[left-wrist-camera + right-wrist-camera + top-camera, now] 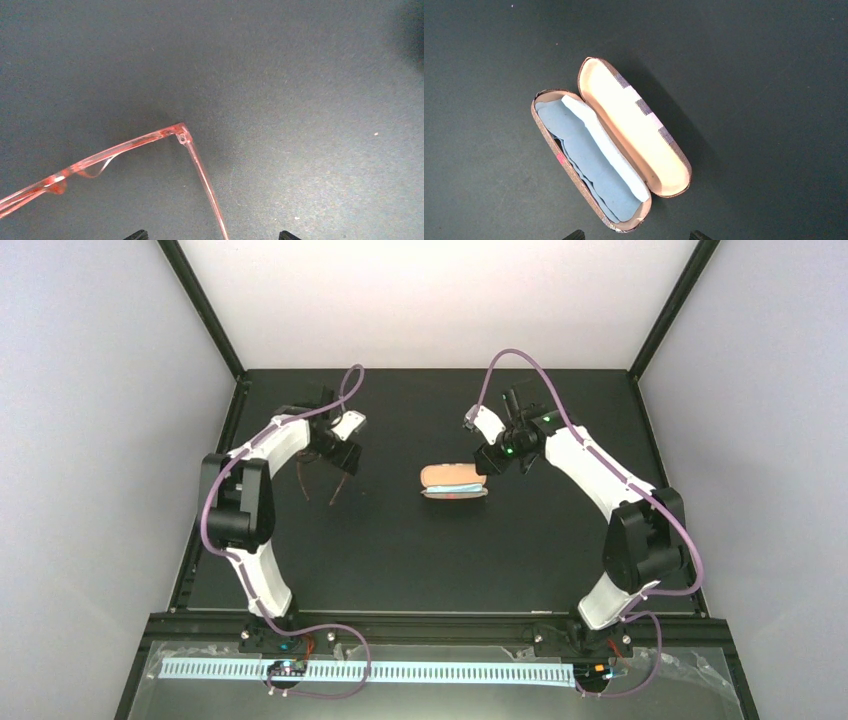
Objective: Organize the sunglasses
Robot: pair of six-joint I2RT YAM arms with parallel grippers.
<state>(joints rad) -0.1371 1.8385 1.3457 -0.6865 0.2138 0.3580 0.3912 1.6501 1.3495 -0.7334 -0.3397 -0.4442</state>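
Note:
The sunglasses (306,483) lie unfolded on the black table at the left, their two slim temple arms pointing toward me. In the left wrist view the reddish translucent frame (125,145) runs to a hinge, and one temple arm (207,185) passes down between my fingertips without touching them. My left gripper (211,236) hangs open over that arm and holds nothing; in the top view the left gripper (345,460) is just above the glasses. My right gripper (635,236) is open too, hovering beside one end of the open case (664,165).
The striped brown case (455,481) lies open at the table's middle, lid tilted back, with a light-blue cloth (589,160) filling its lower half. The black table (420,560) is bordered by black frame posts and pale walls.

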